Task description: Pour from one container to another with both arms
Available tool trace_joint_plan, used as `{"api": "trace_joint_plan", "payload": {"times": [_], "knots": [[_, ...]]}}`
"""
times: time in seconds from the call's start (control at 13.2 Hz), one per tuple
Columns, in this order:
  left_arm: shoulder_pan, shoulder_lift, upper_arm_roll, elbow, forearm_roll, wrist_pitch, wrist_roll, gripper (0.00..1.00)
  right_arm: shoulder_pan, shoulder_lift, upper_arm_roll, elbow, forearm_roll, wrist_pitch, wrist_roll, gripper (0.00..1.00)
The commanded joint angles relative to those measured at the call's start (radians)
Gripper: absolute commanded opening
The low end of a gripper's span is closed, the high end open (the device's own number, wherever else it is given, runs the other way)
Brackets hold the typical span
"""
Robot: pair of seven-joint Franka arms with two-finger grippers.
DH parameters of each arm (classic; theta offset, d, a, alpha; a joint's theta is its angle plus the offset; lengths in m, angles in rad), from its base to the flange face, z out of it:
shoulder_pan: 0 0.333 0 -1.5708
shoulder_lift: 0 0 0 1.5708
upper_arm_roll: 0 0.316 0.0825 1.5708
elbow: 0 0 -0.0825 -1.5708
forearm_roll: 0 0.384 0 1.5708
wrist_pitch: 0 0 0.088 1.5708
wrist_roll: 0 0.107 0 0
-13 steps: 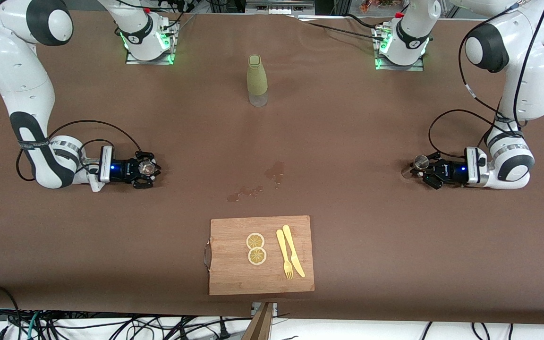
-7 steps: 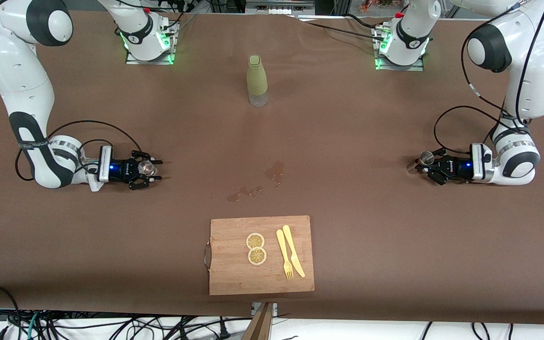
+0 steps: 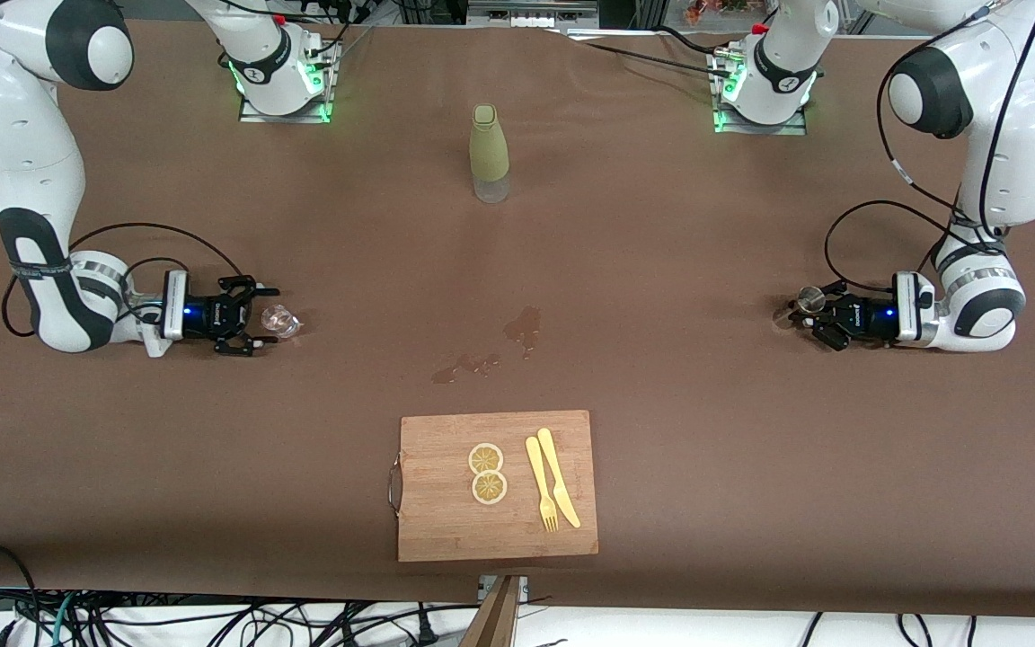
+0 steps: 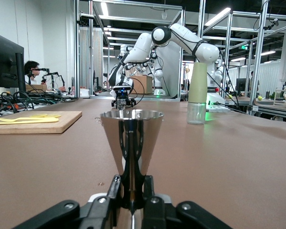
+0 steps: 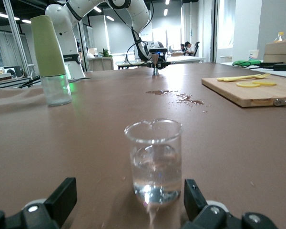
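Right gripper [image 3: 252, 316] wide open beside upright glass beaker [image 3: 279, 321]; left gripper [image 3: 816, 310] clamps upright metal jigger [image 3: 809, 299]

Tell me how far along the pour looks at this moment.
Mostly finished, it seems. Done: the glass beaker stands on the table holding clear liquid, with the right claw open beside it, and spilled drops mark the middle of the table. In hand: the left claw is shut on the metal jigger. Left: releasing the jigger.

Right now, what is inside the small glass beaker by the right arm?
The glass beaker holds a little clear liquid, filling roughly its lower half. It stands on the table, free between the right gripper's open jaws.
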Motion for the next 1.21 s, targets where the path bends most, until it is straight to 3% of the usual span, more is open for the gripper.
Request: {"api": "trace_joint_plan", "payload": {"times": [0.0, 0.23, 0.38, 0.83, 1.14], "knots": [[-0.001, 0.012, 0.005, 0.02, 0.029, 0.027, 0.099, 1.0, -0.007, -0.062, -0.062, 0.004, -0.085, -0.049, 0.085, 1.0], [-0.001, -0.013, 0.037, 0.086, 0.038, 0.059, -0.04, 1.0, -0.007, -0.11, -0.135, 0.061, -0.185, -0.115, 0.249, 1.0], [-0.001, -0.037, 0.062, 0.149, 0.121, 0.086, -0.233, 1.0, -0.007, -0.151, -0.162, 0.104, -0.251, -0.151, 0.379, 1.0], [-0.014, -0.192, 0.079, 0.221, 0.392, 0.12, -0.965, 1.0, 0.003, -0.32, -0.164, 0.199, -0.434, -0.241, 0.856, 1.0], [-0.083, -0.331, 0.075, 0.241, 0.53, 0.12, -1.423, 1.0, 0.049, -0.424, -0.159, 0.219, -0.468, -0.245, 1.195, 1.0]]}}
